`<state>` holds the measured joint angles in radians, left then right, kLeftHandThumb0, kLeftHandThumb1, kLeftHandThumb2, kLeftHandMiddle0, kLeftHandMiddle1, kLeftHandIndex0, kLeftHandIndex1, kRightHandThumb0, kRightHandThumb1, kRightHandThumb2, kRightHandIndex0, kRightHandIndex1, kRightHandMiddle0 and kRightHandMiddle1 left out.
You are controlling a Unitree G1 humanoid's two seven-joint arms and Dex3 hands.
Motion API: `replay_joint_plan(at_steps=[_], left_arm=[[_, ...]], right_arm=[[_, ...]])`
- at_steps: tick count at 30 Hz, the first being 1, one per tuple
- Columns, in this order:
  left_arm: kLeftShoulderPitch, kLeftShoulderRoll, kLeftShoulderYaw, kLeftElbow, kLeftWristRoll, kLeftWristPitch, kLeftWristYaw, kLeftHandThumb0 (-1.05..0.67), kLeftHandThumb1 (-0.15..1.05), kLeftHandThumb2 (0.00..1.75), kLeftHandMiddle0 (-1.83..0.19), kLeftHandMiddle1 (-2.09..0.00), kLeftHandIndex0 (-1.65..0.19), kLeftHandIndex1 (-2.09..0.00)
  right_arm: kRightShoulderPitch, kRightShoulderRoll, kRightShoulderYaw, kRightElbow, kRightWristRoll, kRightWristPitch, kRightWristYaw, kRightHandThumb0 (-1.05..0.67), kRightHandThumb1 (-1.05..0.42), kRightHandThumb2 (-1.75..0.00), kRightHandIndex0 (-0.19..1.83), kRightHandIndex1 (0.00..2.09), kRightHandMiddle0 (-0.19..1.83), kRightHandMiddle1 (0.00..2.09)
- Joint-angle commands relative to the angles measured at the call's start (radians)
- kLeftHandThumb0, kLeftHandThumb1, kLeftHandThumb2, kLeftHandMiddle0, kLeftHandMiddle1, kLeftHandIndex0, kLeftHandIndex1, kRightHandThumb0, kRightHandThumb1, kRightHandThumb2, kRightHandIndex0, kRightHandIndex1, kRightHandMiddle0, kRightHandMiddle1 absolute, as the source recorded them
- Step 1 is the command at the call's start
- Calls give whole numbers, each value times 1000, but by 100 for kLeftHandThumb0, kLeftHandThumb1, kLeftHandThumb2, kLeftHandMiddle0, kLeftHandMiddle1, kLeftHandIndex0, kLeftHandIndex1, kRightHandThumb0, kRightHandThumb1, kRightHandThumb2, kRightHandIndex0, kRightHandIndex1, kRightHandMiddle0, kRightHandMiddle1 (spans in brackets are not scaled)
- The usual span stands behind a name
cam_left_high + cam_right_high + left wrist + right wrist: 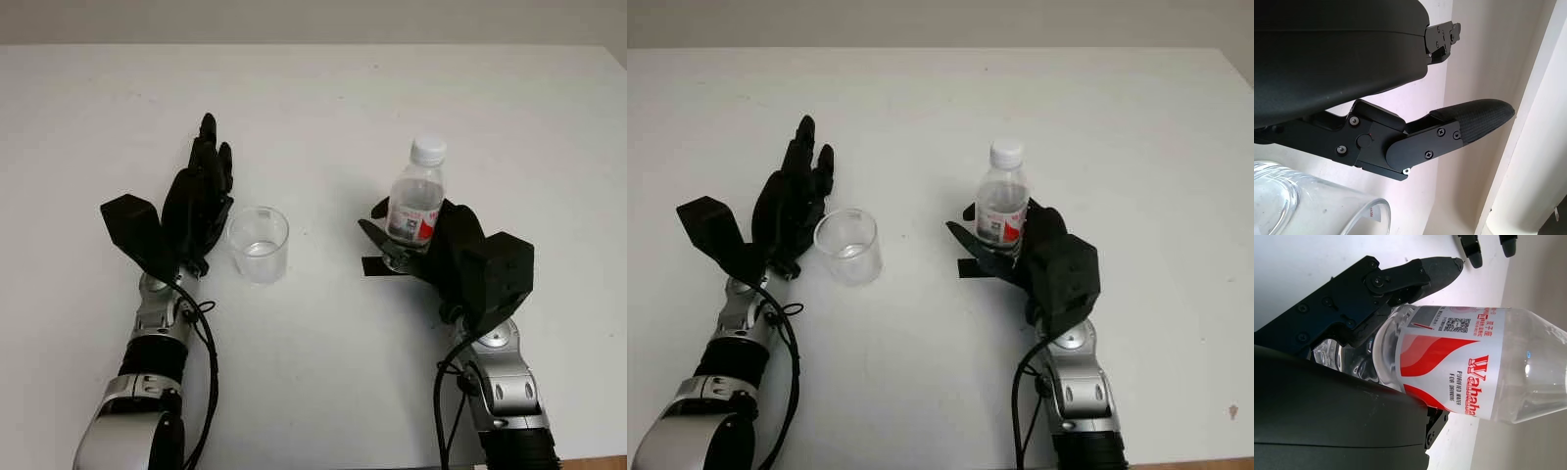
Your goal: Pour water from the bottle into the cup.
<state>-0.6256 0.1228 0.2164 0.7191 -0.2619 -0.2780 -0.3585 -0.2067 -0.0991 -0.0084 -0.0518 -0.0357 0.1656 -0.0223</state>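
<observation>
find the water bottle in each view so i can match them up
Left eye view: bottle right of centre, upright in the right hand.
Right eye view: bottle just right of centre.
Left wrist view: not in it.
Right wrist view: bottle across the middle.
Shared landmark: its red and white label.

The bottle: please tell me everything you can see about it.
The bottle is small, of clear plastic, with a white screw cap still on and a red and white label reading "Wahaha, purified for drinking". It stands upright on the white table, to the right of the cup and apart from it. The right hand grasps its lower half, fingers around the body.
</observation>
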Motion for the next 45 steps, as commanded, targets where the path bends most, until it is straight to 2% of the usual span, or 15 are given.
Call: replay_joint_plan(at_steps=[1, 9, 12, 16, 21, 23, 24, 25, 27, 29, 30, 31, 35, 42, 45], left_arm=[[15, 10, -1, 10, 9, -5, 0, -81, 105, 75, 19, 0, 19, 0], [12, 19, -4, 18, 11, -8, -14, -80, 105, 77, 19, 0, 19, 0], [10, 17, -2, 20, 7, -7, -16, -80, 105, 77, 19, 0, 19, 0], [9, 16, 2, 21, 0, -3, -19, -81, 105, 76, 19, 0, 19, 0], [9, 20, 0, 21, 8, -8, -16, -81, 105, 76, 19, 0, 19, 0], [8, 19, 3, 20, 2, -2, -17, -82, 105, 75, 19, 0, 19, 0], [7, 19, 4, 20, 0, 1, -18, -82, 105, 75, 19, 0, 19, 0], [8, 19, 3, 18, 0, 4, -18, -82, 105, 75, 19, 0, 19, 0], [7, 20, 2, 19, 0, 1, -20, -81, 105, 76, 19, 0, 19, 0], [6, 22, 4, 24, -1, -1, -24, -80, 105, 76, 19, 0, 19, 0], [5, 23, 4, 26, -2, -1, -25, -81, 105, 76, 19, 0, 19, 0], [3, 23, 5, 26, -4, 1, -27, -81, 105, 75, 19, 0, 19, 0], [-1, 26, 8, 35, -6, 0, -36, -81, 105, 74, 19, 0, 19, 0], [-8, 34, 10, 45, -3, -3, -48, -82, 105, 74, 19, 0, 19, 0], [-8, 33, 10, 40, -2, -1, -40, -82, 105, 74, 19, 0, 19, 0]], right_arm=[[-17, 11, -11, -2, 6, 2, -6, -45, -105, -50, 147, 209, 115, 209], [-14, 14, -11, 4, 0, -8, -8, -46, -105, -50, 148, 209, 115, 209], [-13, 15, -9, 6, 0, 0, -6, -46, -105, -50, 144, 209, 112, 209], [-12, 11, -4, -3, 11, 18, 20, -51, -105, -39, 131, 209, 102, 209], [-1, -5, 3, 2, 26, -33, 86, -61, -105, -16, 74, 209, 47, 209], [9, -20, 11, -2, 24, -61, 120, -62, -104, -9, 22, 209, 15, 208], [14, -28, 16, -2, 21, -80, 136, -63, -104, -8, 13, 209, 8, 207], [20, -35, 21, -11, 17, -78, 148, -63, -103, -7, 1, 202, 1, 203], [34, -52, 34, -36, 9, -64, 176, -67, -101, -5, -14, 162, -14, 178], [52, -69, 50, -60, -7, -58, 194, -70, -99, -5, -18, 121, -18, 150], [59, -74, 55, -70, -15, -56, 198, -71, -99, -5, -19, 92, -19, 129], [66, -77, 59, -77, -19, -55, 202, -71, -99, -5, -19, 83, -19, 121], [94, -79, 59, -101, -15, -41, 209, -72, -99, -5, -19, 54, -19, 98], [127, -85, 50, -132, -9, -16, 215, -73, -97, -5, -17, 33, -19, 74], [148, -104, 38, -158, -10, -20, 227, -78, -94, -5, -18, 15, -19, 52]])
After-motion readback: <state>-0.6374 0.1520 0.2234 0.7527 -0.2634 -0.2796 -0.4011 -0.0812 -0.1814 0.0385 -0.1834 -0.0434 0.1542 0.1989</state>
